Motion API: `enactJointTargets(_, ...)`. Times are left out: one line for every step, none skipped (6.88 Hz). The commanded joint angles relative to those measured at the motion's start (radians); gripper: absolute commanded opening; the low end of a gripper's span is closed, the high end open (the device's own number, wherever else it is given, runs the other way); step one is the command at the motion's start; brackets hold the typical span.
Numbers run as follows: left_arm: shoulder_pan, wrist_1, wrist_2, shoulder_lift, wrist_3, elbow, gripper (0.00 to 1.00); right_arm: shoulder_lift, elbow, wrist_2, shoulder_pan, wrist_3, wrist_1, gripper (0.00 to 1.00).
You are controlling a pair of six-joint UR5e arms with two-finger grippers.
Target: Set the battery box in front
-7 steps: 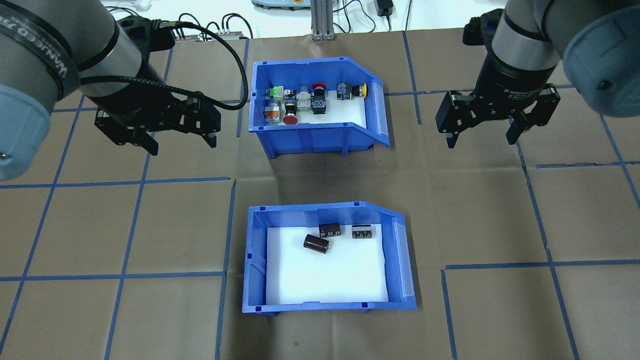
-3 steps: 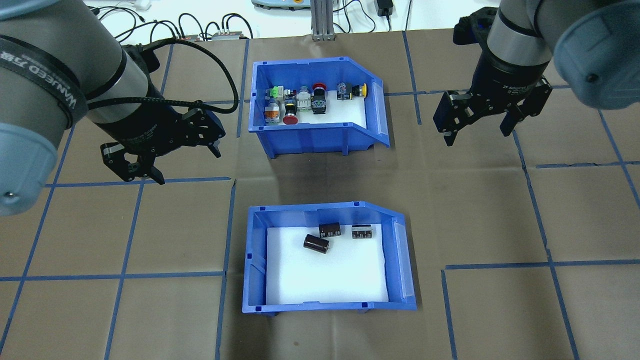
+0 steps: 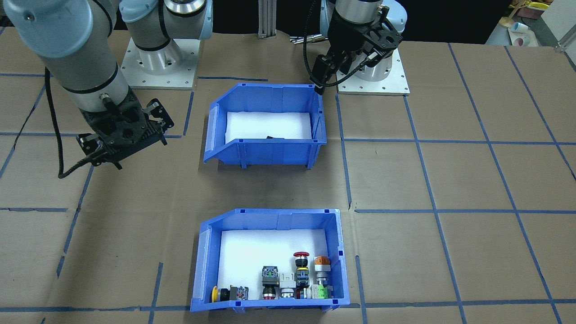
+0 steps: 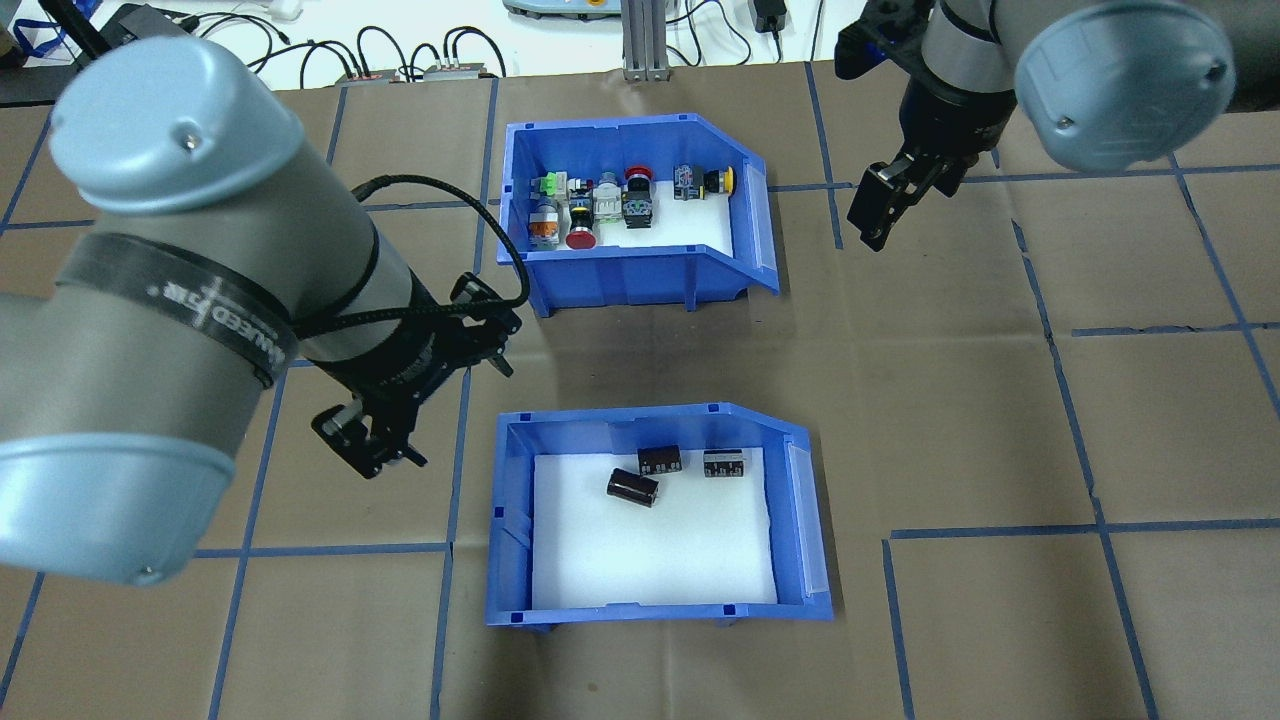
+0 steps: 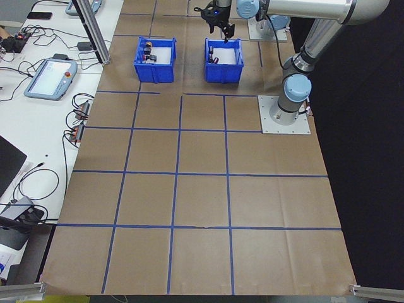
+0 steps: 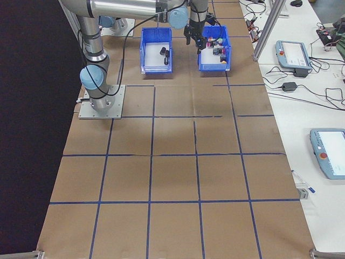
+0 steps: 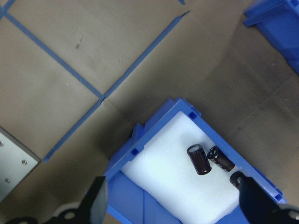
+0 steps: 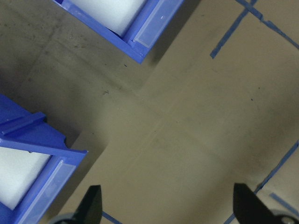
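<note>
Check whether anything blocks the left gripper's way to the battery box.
Nothing visible does. The left gripper hangs open just off the battery box's left wall, only bare table paper between them. The switch bin sits farther back.

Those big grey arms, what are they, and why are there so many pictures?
They are two robot arms at a table, photographed from above, in front, both sides, and by a camera on each wrist. Each arm ends in a pincer. The left pincer and the right pincer are both open and hold nothing. One blue box has three small dark batteries on white foam. The other blue box holds colourful push buttons.
</note>
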Motion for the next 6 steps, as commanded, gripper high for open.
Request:
enactJointTargets(-0.088,0.022,-0.001,0.068,-0.385,-0.133,0.99,0.134,-0.158,-0.003,0.081,-0.290,-0.006,1.00)
enactJointTargets(-0.133,0.137,-0.001,0.096,-0.487,-0.208,0.99,0.214,-0.259,-0.012,0.125,-0.325,-0.002,1.00)
enactJointTargets(-0.182,0.283,-0.005,0.101,-0.663,-0.281,0.99,0.288,-0.355,-0.012,0.170,-0.327,0.012,1.00)
enactJointTargets(-0.247,0.316,-0.002,0.092,-0.762,-0.315,0.99,0.371,-0.447,-0.016,0.228,-0.328,0.018,1.00)
enactJointTargets(-0.282,0.362,-0.002,0.084,-0.778,-0.347,0.99,0.425,-0.494,-0.016,0.277,-0.368,0.020,1.00)
enactJointTargets(-0.292,0.422,-0.008,0.073,-0.837,-0.379,0.99,0.446,-0.502,-0.016,0.305,-0.447,0.020,1.00)
